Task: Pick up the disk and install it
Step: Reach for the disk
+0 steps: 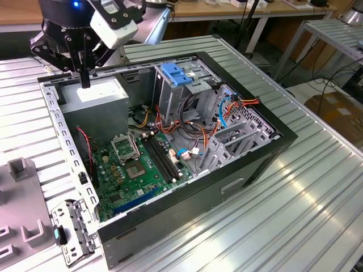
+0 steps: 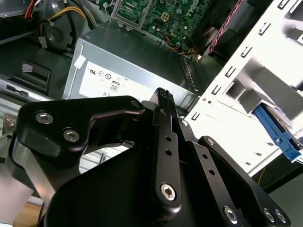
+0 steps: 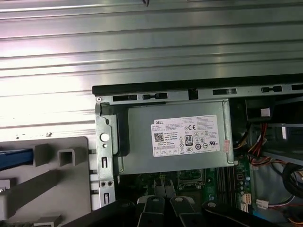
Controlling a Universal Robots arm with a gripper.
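One gripper [image 1: 85, 82], fingers pressed together and empty, is held over the power-supply box [image 1: 93, 93]; the disk [image 3: 14, 159] is seen as a blue edge on the grey fixture [image 3: 52, 184] beside the case [image 1: 255, 164], presumably parked for clear access

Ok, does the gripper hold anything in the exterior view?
No: in the exterior view the gripper hangs shut over the grey power-supply box, and nothing sits between its closed fingers.

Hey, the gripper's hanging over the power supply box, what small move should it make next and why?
Probably shift toward the grey fixture, where a blue edge shows: the gripper hangs empty and shut over the power supply box, with nothing there to pick.
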